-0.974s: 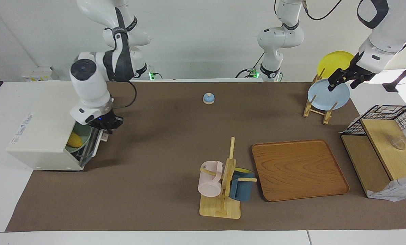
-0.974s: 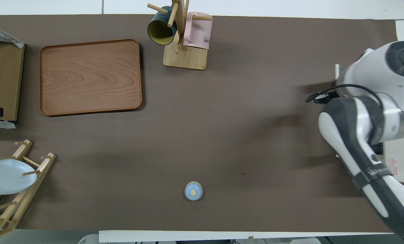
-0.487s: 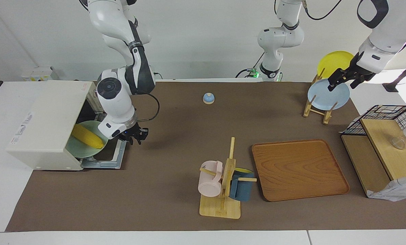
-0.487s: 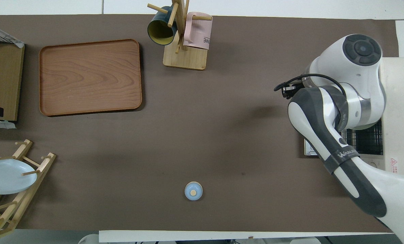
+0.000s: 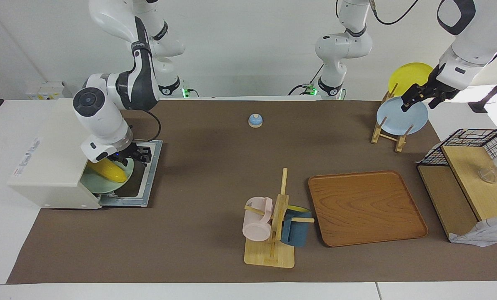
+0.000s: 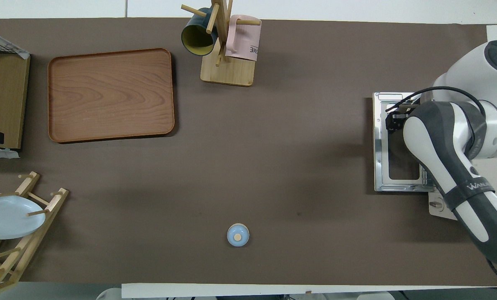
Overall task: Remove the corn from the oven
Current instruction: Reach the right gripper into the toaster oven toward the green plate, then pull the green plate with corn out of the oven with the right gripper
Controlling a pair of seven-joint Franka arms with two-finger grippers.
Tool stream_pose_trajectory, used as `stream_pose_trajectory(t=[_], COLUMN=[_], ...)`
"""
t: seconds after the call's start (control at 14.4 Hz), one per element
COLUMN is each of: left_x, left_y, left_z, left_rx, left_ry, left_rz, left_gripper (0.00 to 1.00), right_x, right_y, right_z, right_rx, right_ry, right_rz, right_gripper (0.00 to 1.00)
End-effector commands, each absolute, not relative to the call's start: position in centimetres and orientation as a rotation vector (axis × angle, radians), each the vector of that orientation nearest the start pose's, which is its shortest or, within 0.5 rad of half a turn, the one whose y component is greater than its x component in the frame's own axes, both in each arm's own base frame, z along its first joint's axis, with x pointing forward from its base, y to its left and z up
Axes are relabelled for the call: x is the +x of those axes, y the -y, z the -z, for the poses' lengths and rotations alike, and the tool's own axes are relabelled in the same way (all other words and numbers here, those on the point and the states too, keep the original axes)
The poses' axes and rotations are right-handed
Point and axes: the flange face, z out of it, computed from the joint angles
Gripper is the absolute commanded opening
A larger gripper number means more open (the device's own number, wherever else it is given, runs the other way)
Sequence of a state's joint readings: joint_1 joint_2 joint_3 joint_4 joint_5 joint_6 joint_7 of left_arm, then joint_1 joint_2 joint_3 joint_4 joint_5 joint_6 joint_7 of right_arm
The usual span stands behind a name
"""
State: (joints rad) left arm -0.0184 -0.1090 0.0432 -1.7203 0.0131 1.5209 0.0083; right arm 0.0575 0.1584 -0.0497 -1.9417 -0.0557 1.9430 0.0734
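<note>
The corn [image 5: 106, 170], a bright yellow cob, lies on a pale green plate [image 5: 94, 183] in the mouth of the oven [image 5: 52, 162], a cream-white box at the right arm's end of the worktop [image 5: 215, 166]. The oven's door [image 6: 383, 141] is dropped fully open and lies flat on the brown mat, its metal frame facing up. The right pincer [image 5: 132, 155] hangs just above the corn and the plate's rim, over the inner part of the open door; whether its fingers are parted or clenched cannot be told, and it grasps nothing that can be seen. In the overhead view the right arm covers the oven's opening, so the corn does not show there.

Outward from the oven, a small blue bell [image 5: 255, 120] stands near the robots' edge of the mat. A wooden mug tree [image 5: 273, 233] carries a pink mug [image 5: 256, 218] and a dark blue mug [image 5: 296, 231], with a wooden tray [image 5: 365, 208] beside it. At the left arm's end stands a wooden plate rack [image 5: 392, 125] holding a light blue plate [image 5: 398, 118] and a yellow plate [image 5: 408, 75]. The left pincer [image 5: 417, 98] is at the upper rim of the light blue plate; it is fully open. A black wire basket [image 5: 477, 143] stands at that end of the worktop.
</note>
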Motion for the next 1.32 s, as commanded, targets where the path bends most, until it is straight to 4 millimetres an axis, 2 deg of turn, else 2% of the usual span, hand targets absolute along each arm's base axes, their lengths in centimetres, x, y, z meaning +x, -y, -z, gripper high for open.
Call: stream_pose_trajectory(t=[0.0, 0.21, 0.35, 0.42, 0.56, 0.63, 0.7, 0.77, 0.83, 0.97, 1.04, 1.18, 1.25], left_x=[50.4, 50.4, 50.4, 50.5, 50.3, 50.2, 50.3, 50.3, 50.3, 50.3, 50.4, 50.5, 50.5], left_y=[-1.6, -1.6, -1.6, -1.6, -1.7, -1.7, -1.8, -1.9, -1.9, -2.0, -2.3, -2.8, -2.9], left_z=[-61.0, -61.0, -61.0, -61.0, -61.0, -60.9, -61.0, -61.1, -61.0, -60.8, -60.9, -60.9, -60.8], left_rx=[-3.139, -3.139, -3.139, -3.139, -3.138, -3.138, -3.138, -3.137, -3.135, -3.134, -3.134, -3.126, -3.126], left_ry=[0.045, 0.045, 0.045, 0.045, 0.047, 0.047, 0.05, 0.052, 0.057, 0.066, 0.071, 0.08, 0.087], left_rz=[-0.147, -0.147, -0.147, -0.147, -0.164, -0.174, -0.164, -0.157, -0.159, -0.159, -0.152, -0.138, -0.133], left_gripper=[1.0, 1.0, 1.0, 1.0, 1.0, 1.0, 1.0, 1.0, 1.0, 1.0, 1.0, 1.0, 1.0], right_x=[56.0, 55.1, 54.9, 54.5, 54.2, 54.2, 54.3, 54.3, 54.3, 55.0, 55.7, 55.9, 55.1], right_y=[-0.4, 0.0, 0.0, -0.1, -0.1, -0.3, -0.5, -1.0, -1.7, -4.6, -7.2, -14.1, -18.8], right_z=[-38.6, -37.4, -37.2, -36.6, -36.3, -36.4, -36.5, -36.5, -36.7, -38.0, -39.6, -42.0, -42.9], right_rx=[-3.219, -3.304, -3.314, -3.312, -3.325, -3.358, -3.377, -3.384, -3.39, -3.433, -3.457, -3.48, -3.466], right_ry=[-0.009, 0.187, 0.214, 0.225, 0.259, 0.349, 0.388, 0.406, 0.425, 0.444, 0.394, 0.323, 0.228], right_rz=[-0.205, -0.182, -0.165, -0.155, -0.135, -0.138, -0.137, -0.133, -0.136, -0.136, -0.134, -0.119, -0.125], right_gripper=[0.62, 0.6, 0.59, 0.54, 0.34, 0.17, 0.07, 0.0, 0.0, 0.0, 0.0, 0.0, 0.0])
